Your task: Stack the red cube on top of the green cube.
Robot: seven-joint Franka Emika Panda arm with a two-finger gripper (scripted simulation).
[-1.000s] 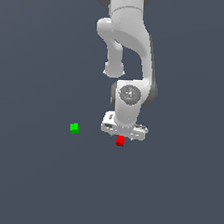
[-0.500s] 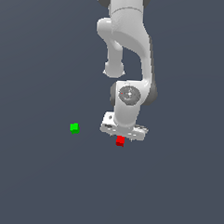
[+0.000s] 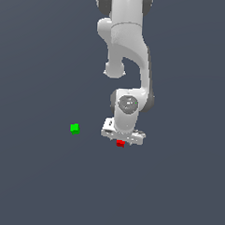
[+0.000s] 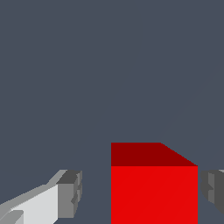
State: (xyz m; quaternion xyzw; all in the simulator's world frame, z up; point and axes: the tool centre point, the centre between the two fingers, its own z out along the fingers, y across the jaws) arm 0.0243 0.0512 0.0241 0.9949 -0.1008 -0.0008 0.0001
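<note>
Red cube between parted fingers

The red cube (image 4: 153, 192) is seen between the fingers (image 4: 70, 194) of the pincer (image 3: 122, 139), held apart with gaps either side. The green cube (image 3: 74, 128) is found well apart, toward the exterior view's left.

Bare simulated scene, featureless grey floor (image 3: 31, 185)

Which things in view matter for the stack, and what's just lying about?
Job:
red cube, between the open fingers of the gripper
green cube, apart, toward the exterior view's left

Lying about:
nothing else shows in either view
</note>
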